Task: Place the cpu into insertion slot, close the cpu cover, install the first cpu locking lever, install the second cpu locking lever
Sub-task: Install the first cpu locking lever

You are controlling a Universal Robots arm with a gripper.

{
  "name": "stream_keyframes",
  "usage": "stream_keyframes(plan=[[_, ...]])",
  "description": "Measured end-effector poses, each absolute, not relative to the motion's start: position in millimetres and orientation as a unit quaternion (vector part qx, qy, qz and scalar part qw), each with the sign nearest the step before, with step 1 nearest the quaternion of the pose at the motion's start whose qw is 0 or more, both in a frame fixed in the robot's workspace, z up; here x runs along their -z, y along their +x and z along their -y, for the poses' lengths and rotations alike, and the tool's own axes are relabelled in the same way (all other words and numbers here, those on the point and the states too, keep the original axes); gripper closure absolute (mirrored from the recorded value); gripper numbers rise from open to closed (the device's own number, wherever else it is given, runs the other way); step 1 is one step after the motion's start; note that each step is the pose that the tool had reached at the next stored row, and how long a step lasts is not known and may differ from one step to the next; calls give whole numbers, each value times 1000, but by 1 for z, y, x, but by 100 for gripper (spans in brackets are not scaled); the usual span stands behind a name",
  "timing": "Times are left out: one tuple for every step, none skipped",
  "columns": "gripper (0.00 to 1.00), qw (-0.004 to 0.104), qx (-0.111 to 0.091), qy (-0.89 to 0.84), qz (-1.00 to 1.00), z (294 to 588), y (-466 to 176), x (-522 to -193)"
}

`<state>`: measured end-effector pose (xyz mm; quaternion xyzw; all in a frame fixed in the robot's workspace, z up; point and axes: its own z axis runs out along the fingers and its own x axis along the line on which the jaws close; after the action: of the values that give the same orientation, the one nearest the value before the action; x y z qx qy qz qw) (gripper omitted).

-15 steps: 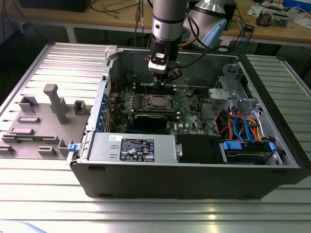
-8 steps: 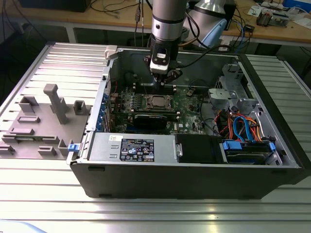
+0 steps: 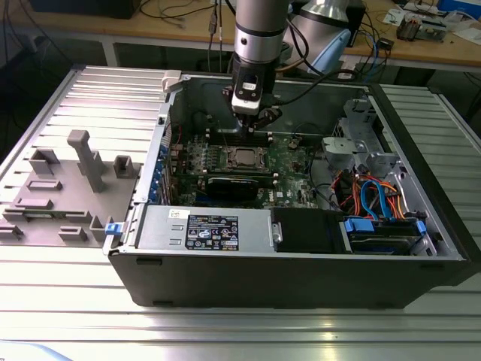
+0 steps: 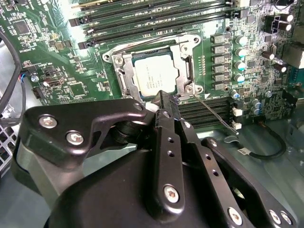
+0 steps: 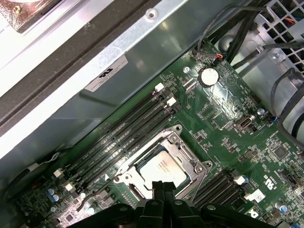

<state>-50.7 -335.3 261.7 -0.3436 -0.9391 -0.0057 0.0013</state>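
Reading both wrist views: the chip (image 4: 153, 71) sat flat in the socket (image 3: 244, 157). The cover plate (image 4: 122, 71) looked folded down around it, with the chip's metal top showing through the window. The gripper (image 4: 166, 99) hung just over the middle of the socket edge nearest it, inside the open case (image 3: 301, 271). I couldn't tell whether it touched anything. The jaws looked pressed together with nothing between them.

One lever wire (image 4: 214, 111) stuck out from one end of that edge, slanting across the memory slots (image 4: 197, 115), so I judged it unlatched. My read was that the lever was the step in hand.

To do it well, I reckoned:
- Push with the closed tip as a single blunt finger, out near the wire's free end for leverage.
- Keep the sweep low and parallel to the board (image 4: 47, 47), then ease sideways so the wire tucks under its catch.
- Stay off the chip's top and the row of capacitors (image 4: 240, 52) beside the socket.
- Don't force it; the plate should be lying even first.
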Motion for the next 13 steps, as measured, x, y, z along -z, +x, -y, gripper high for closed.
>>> stream_keyframes(plan=[[89, 1, 6, -343, 939, 335, -51, -262], [89, 1, 6, -344, 939, 335, -51, -262], [89, 1, 6, -344, 939, 335, -52, -262], [89, 1, 6, -344, 939, 335, -52, -262], [89, 1, 6, -344, 939, 335, -52, -262], [89, 1, 6, -344, 939, 335, -52, -262], [89, 1, 6, -344, 939, 335, -52, -262], [89, 1, 6, -344, 939, 335, -52, -262], [89, 1, 6, -344, 939, 335, -52, -262], [89, 1, 6, -344, 939, 335, -52, -262], [89, 1, 6, -344, 939, 335, -52, -262], [89, 1, 6, -344, 939, 335, -52, -262], [89, 1, 6, -344, 939, 335, -52, -262]])
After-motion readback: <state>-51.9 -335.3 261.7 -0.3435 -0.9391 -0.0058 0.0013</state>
